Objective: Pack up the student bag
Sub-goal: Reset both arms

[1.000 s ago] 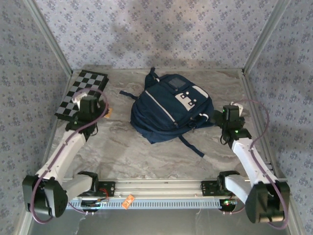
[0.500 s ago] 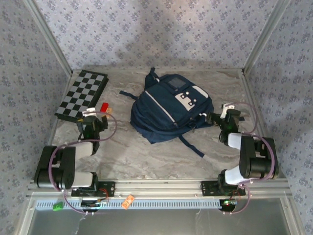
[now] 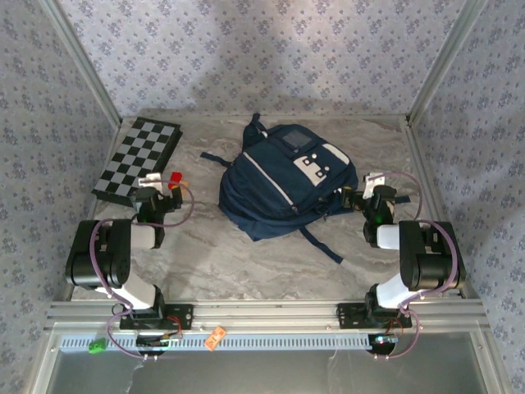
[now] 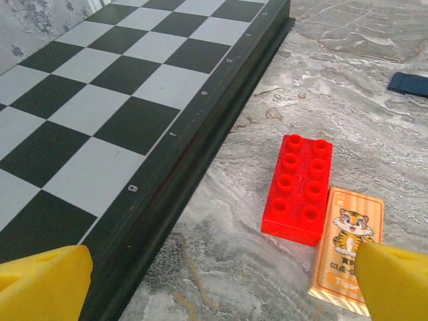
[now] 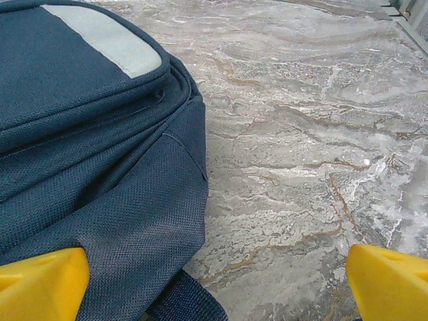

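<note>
One student bag (image 3: 287, 180), a navy backpack with white patches, lies flat in the middle of the marbled table (image 3: 246, 254), towards the back. Its dark straps trail out onto the surface.

From above, the whole bag shows, with a white stripe and a pocket on top. The right wrist camera gives a close look at one corner: woven navy fabric, a seam and one pale patch, with bare table to the right.

The right gripper (image 3: 361, 197) sits low, just beside the bag's right edge. Its two yellow fingertips are spread wide at the bottom corners of its own view, gripping nothing.

One black-and-white chessboard (image 3: 138, 158) lies at the back left, well apart from the bag. The left gripper (image 3: 156, 189) rests near its front corner. Its two yellow fingertips are also spread wide and grip nothing.

The left wrist camera shows detail too small to read from above: one red toy brick (image 4: 299, 188) with eight studs lying just beside the board's dark edge, and one small wooden block (image 4: 348, 247) printed with a cartoon tiger, touching the brick's right side.

Two arms, folded back near their bases.
</note>
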Tool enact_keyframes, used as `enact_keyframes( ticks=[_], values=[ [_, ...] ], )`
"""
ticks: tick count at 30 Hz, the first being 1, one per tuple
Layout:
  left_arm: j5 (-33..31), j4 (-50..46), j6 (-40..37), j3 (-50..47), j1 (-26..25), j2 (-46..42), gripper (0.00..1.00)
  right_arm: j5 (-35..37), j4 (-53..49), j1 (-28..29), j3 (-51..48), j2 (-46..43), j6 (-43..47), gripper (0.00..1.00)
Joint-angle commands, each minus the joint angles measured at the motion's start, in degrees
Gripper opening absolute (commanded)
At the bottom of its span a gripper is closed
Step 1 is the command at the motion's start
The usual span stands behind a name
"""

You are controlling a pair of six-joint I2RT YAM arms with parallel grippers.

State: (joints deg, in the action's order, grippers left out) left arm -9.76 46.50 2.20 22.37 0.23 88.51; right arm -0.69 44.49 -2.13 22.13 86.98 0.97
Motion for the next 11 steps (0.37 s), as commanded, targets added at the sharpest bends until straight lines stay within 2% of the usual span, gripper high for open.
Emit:
enact_keyframes(
  ticks=[1,11],
  values=[
    [1.5,1.1,0.7,0.7,0.0,-0.7,1.00,0.6,2.1,0.0,0.3,0.3,0.9,1.00],
    [1.4,1.1,0.8,0.7,0.0,-0.7,1.00,0.2,2.1,-0.3,0.3,0.3,0.7,1.00]
  ],
)
